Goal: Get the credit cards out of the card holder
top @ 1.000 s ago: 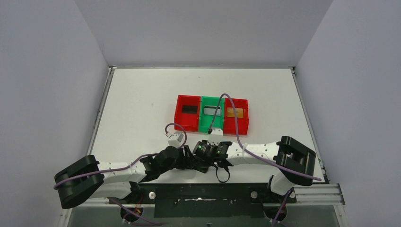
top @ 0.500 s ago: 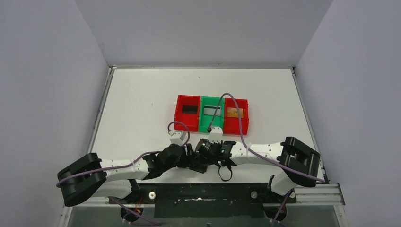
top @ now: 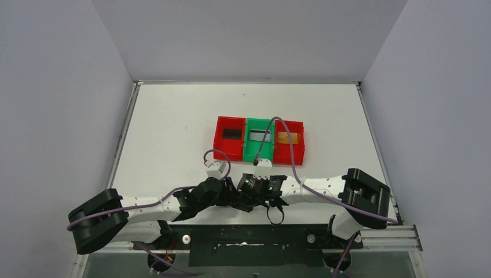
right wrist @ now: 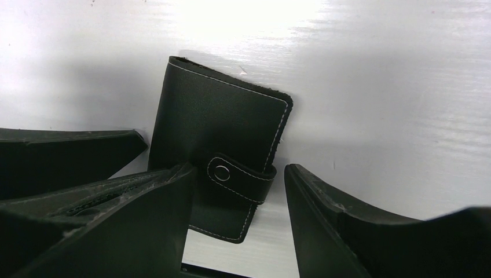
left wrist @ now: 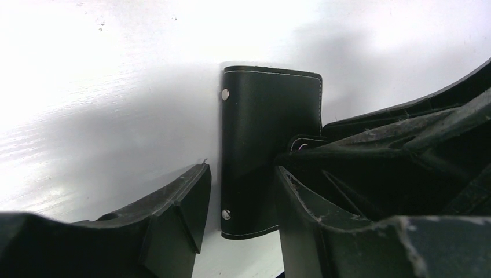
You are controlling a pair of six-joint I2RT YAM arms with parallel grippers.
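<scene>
The card holder (left wrist: 266, 145) is a closed black wallet lying flat on the white table, its snap tab (right wrist: 240, 174) fastened. My left gripper (left wrist: 240, 197) is open and straddles its near end, the right finger overlapping the wallet's edge. My right gripper (right wrist: 237, 197) is open over the tab end, its left finger over the wallet and its right finger apart from it. In the top view both grippers (top: 243, 198) meet near the front edge and hide the wallet. A gold card (top: 288, 138) lies in the right red tray. No card shows at the wallet.
Three joined trays stand mid-table: a red one (top: 220, 142) with a dark card, a green one (top: 250, 152) with a pale card, a red one (top: 300, 145). The black front rail (top: 249, 234) runs just in front of the grippers. Purple cables loop over the trays.
Both wrists have shifted a little around the same spot near the front edge. The trays and their cards have not moved.
</scene>
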